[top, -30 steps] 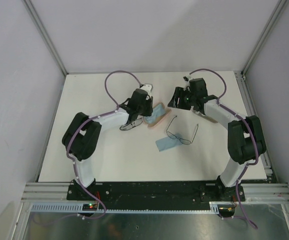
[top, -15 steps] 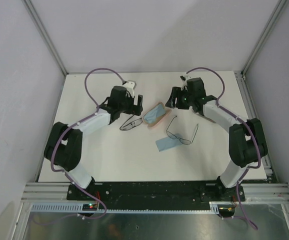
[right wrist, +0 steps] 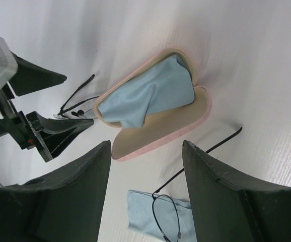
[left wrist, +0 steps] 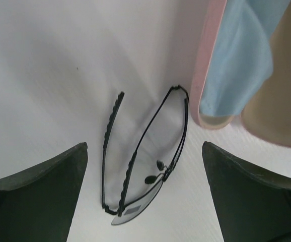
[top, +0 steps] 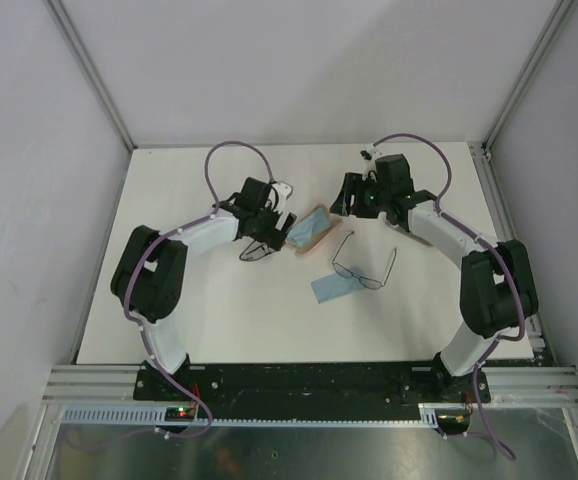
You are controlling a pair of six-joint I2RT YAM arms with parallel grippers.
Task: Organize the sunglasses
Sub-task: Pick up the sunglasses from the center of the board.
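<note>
The black-rimmed sunglasses (left wrist: 155, 146) just beside the pink case (left wrist: 204, 65) look light, thin and easily bent, so the wide-spread left gripper (left wrist: 144, 147) should pinch their bridge gently.

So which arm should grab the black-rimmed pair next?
Left. The left claw, open, hangs right over the black-rimmed pair, straddling it; the right claw is over the pink case instead.

Open pink case (right wrist: 158, 132) holding light blue cloth (right wrist: 148, 98), second blue cloth (top: 330, 288) flat on white table (top: 209, 315)

The left claw (left wrist: 144, 146), fingers spread, hangs over the black-rimmed sunglasses (left wrist: 153, 151).
</note>
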